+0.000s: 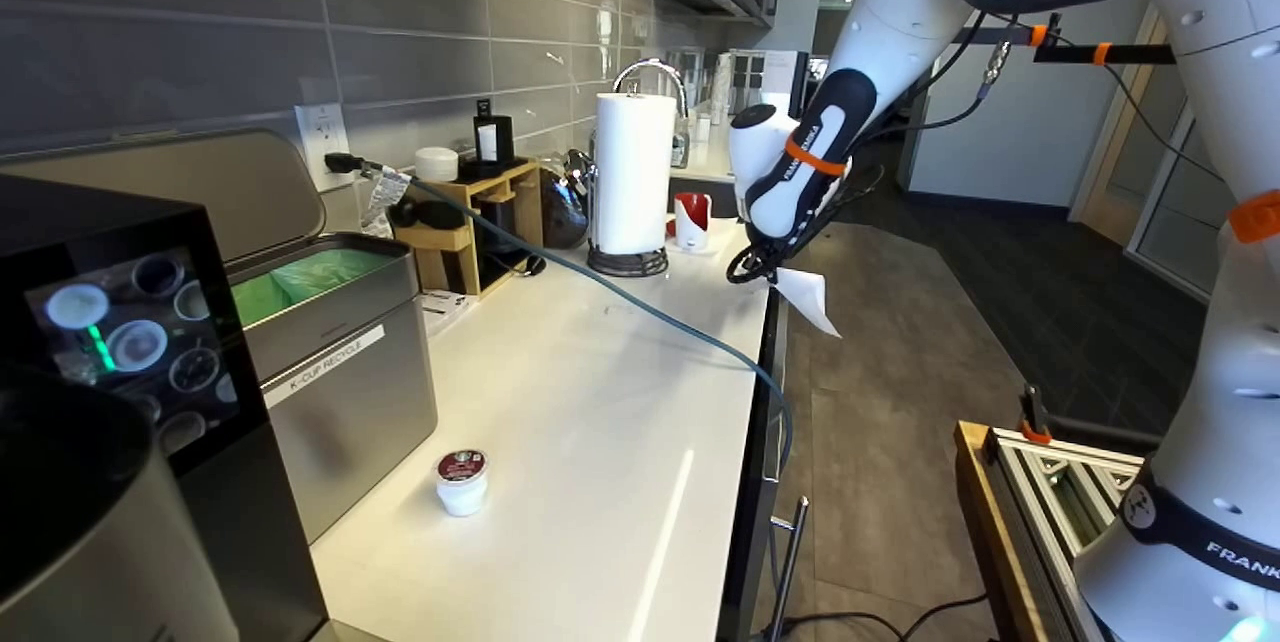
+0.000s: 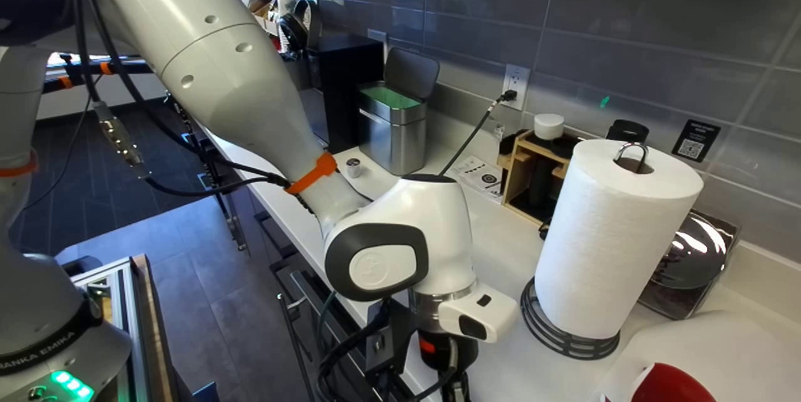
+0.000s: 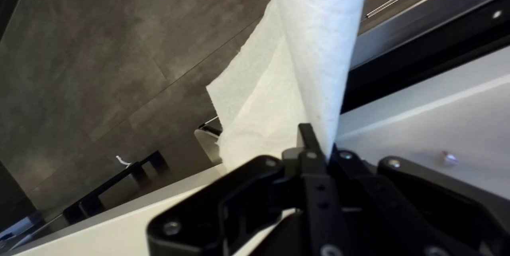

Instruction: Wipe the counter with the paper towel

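Your jaws, pressed closed, pinch the paper towel (image 3: pixel 312 56), which hangs past the counter (image 1: pixel 590 392), so you may wipe only air.

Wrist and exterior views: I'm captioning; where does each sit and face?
Exterior view: nearer the bin, facing along the counter; arm at right.
Exterior view: nearer the paper roll, facing the bin; arm left and centre.
Wrist view: wrist-mounted, facing down on paper towel, floor; gripper at bottom.
Both exterior views share bin, counter, arm.
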Controlling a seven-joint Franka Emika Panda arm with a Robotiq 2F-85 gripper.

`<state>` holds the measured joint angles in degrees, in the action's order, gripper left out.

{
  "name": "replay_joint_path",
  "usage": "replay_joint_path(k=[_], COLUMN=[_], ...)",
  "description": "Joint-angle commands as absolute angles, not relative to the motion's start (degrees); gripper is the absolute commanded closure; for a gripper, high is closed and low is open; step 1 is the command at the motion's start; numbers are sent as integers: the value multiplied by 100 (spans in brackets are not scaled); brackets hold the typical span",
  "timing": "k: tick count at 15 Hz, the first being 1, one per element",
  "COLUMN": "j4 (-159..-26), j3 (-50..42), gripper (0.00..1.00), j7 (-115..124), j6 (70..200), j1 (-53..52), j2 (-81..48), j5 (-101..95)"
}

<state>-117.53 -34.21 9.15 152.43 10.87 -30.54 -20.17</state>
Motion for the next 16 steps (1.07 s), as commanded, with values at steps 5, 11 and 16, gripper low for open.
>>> replay_joint_path(k=[5,11,16], j4=[-11619,-11451,-11055], j3=[-2163,-1665,-1230], gripper=[100,100,100], j7=[9,-243,-533], j6=[14014,13754,13671], j1=[1846,2066,2151], j2=[-2449,-2461,-2656], j5=[-1002,-270,436])
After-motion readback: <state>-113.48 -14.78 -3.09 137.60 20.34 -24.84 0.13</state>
